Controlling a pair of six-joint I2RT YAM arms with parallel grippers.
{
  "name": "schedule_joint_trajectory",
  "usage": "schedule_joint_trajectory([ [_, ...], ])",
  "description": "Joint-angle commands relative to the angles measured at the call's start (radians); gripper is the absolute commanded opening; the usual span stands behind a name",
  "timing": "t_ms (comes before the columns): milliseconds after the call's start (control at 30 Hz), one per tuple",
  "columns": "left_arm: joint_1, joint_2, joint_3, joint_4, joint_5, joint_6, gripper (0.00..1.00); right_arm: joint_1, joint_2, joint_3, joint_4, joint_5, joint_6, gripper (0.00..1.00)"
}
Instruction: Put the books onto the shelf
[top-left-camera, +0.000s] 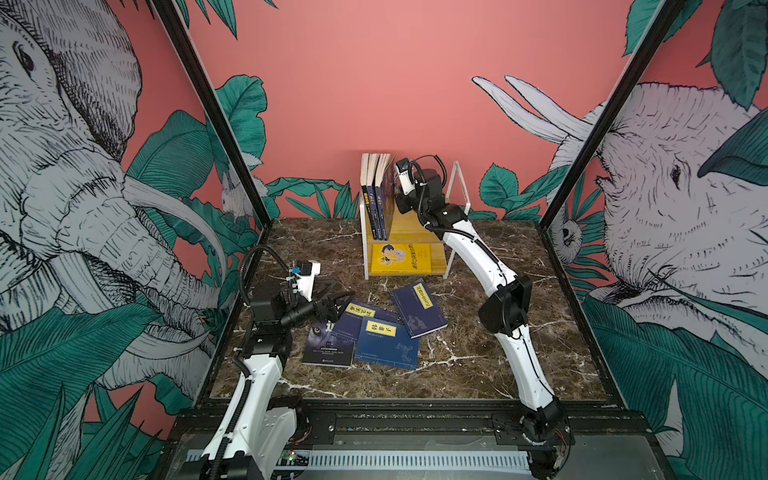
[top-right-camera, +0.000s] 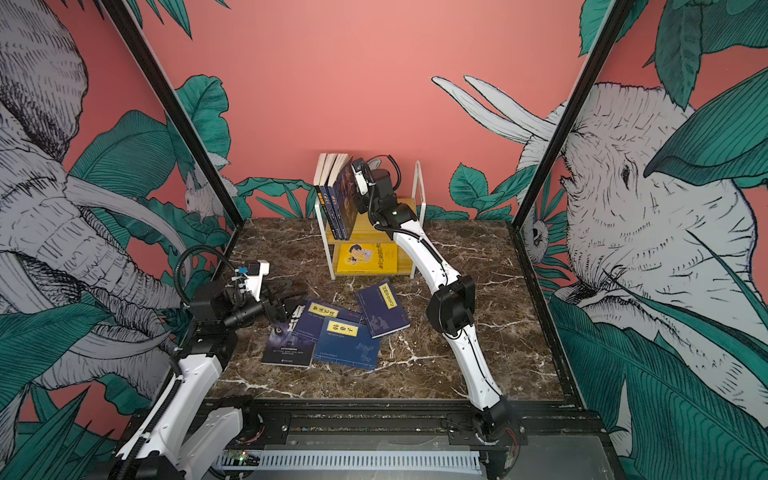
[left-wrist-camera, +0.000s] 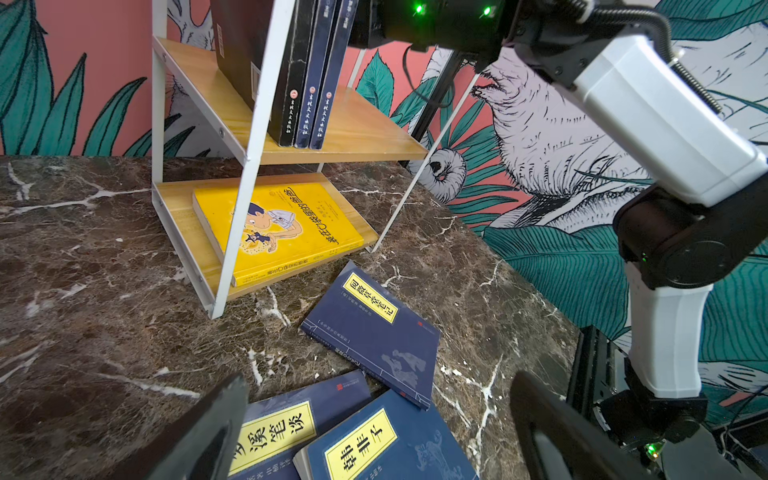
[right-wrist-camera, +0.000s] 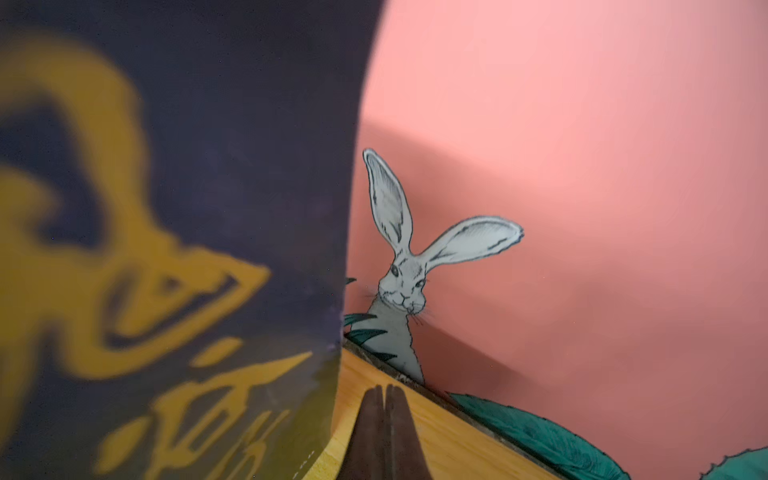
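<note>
Marble table (top-left-camera: 478, 353), lower centre: four books (top-left-camera: 388, 345) lay flat | shelf (top-left-camera: 411, 228), centre: three dark books (top-left-camera: 387, 187) leaned | right gripper (right-wrist-camera: 384, 390) pinched closed, empty, beside them; judged: press squarely, slowly | left gripper (left-wrist-camera: 378, 386) spread wide, empty.

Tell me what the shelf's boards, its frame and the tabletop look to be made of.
Shelf boards: light yellowish wood or wood laminate, smooth and matte; faint grain lines show. Frame: probably thin metal, painted white with a slight sheen; screw heads fix it to the boards. Tabletop: dark brown marble or a marble-print surface, white veins, polished look; which one cannot be told.
</note>
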Motion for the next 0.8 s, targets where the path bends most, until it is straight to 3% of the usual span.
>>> schedule_joint_trajectory([
  [0,0.004,-0.012,-0.006,0.010,0.003,0.004,1.00,0.034,-0.068,0.015,-0.010,0.020,-0.040,0.00],
  [767,0.008,-0.017,-0.008,0.010,0.004,0.005,0.99,0.146,-0.074,0.092,0.063,-0.022,-0.126,0.00],
])
